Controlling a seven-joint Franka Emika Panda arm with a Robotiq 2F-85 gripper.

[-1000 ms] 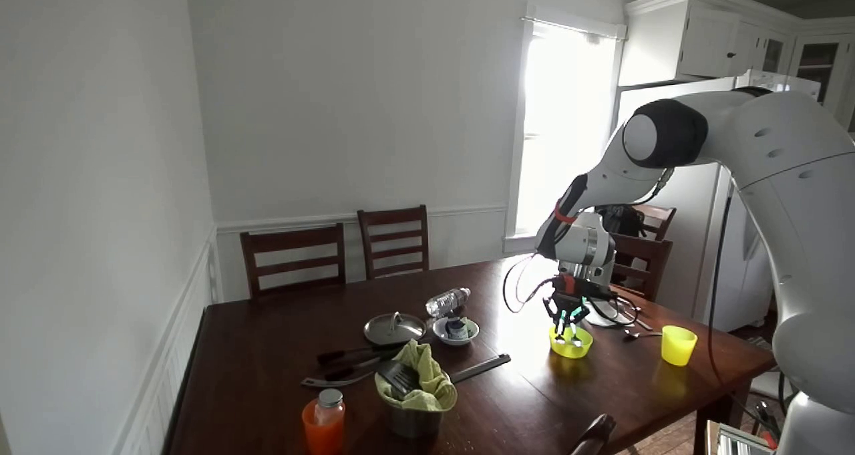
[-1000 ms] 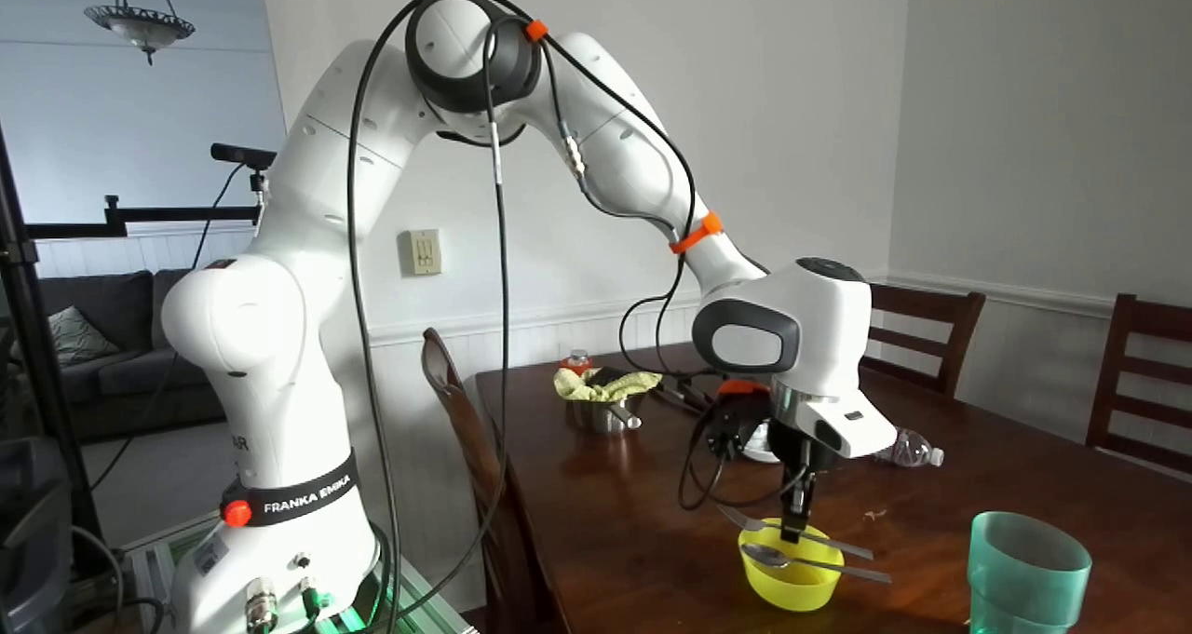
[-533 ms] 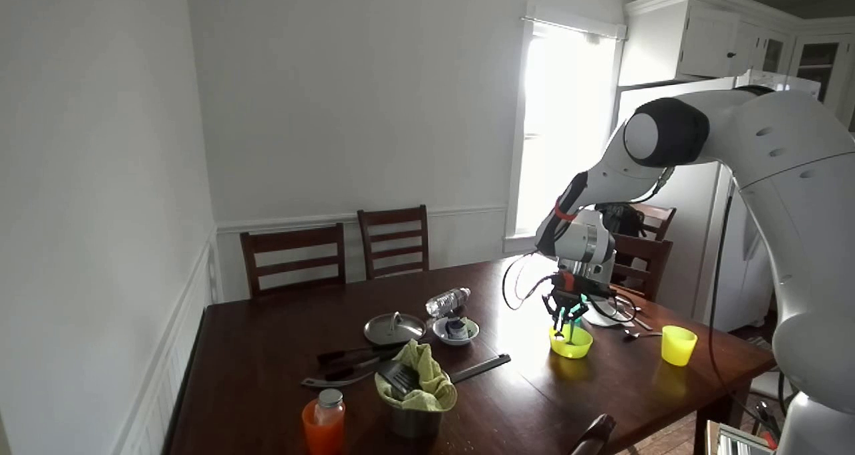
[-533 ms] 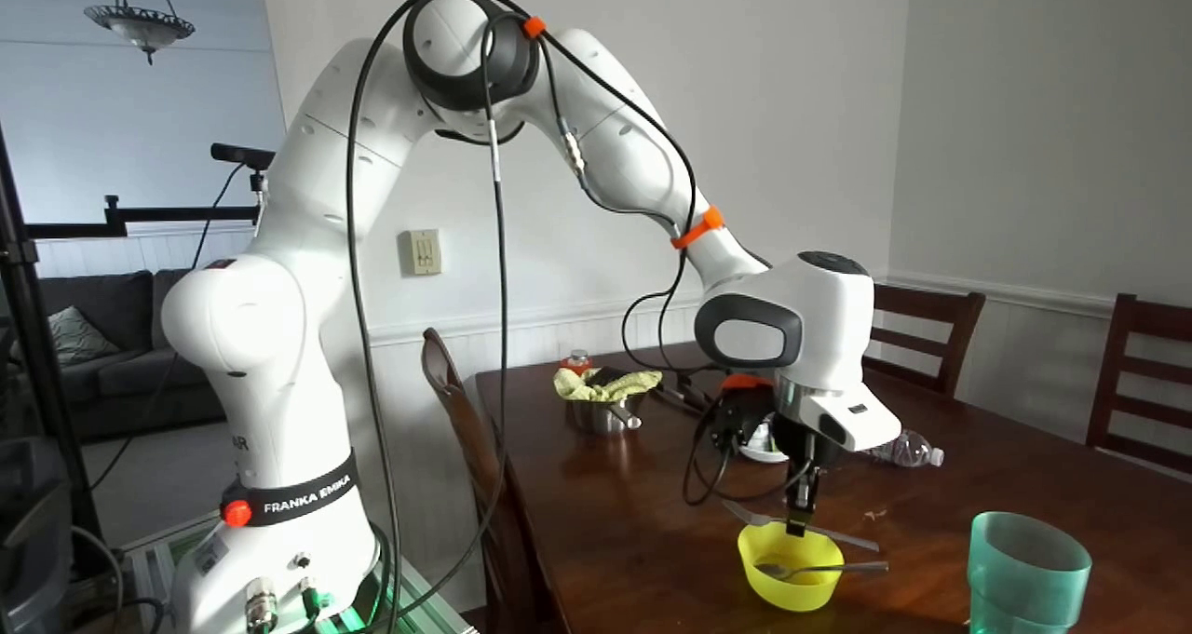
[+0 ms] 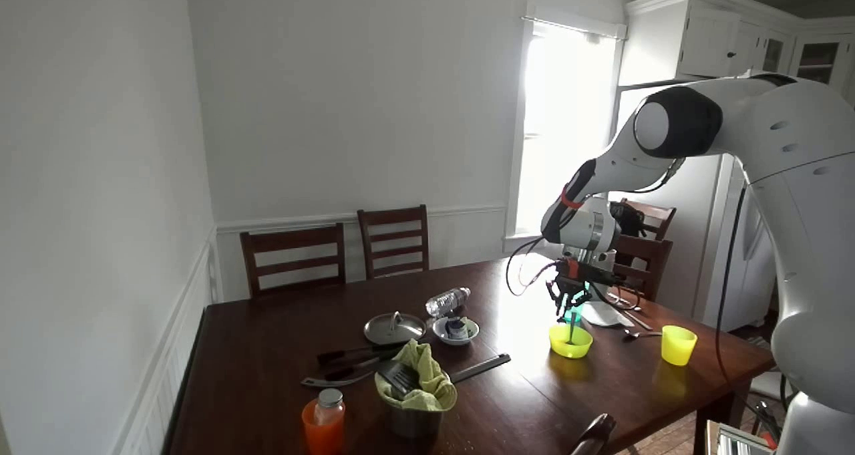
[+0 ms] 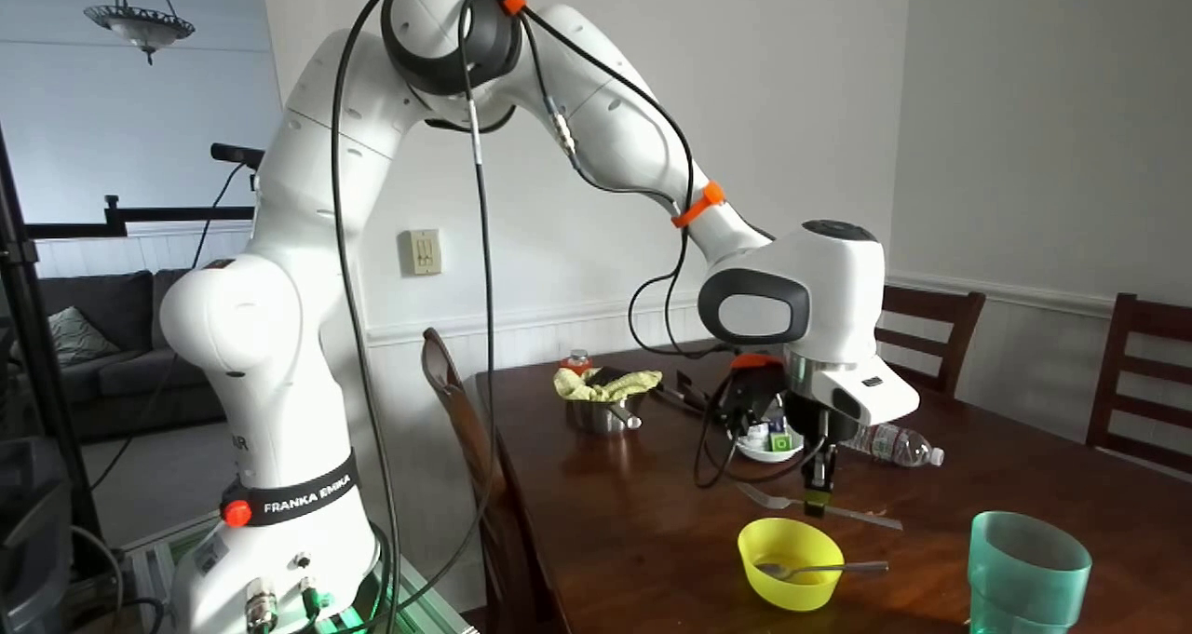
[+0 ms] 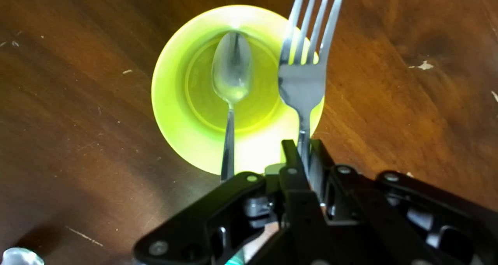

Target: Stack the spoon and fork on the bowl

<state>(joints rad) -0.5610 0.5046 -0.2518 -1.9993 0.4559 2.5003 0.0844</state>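
The yellow bowl stands on the table; it also shows in an exterior view and in the wrist view. The spoon lies in the bowl, its head inside and its handle leaning over the rim; it shows likewise in an exterior view. My gripper is shut on the handle of the fork. In an exterior view the gripper holds the fork roughly level, above and a little beyond the bowl's far rim.
A teal cup stands near the bowl and a yellow cup stands farther off. A small white dish, a plastic bottle, a pot lid, a pot with a cloth and an orange cup share the table.
The spoon has come away from the gripper and dropped from across the bowl's top into the bowl. The gripper, with the fork, has risen and moved away toward the bowl's far side.
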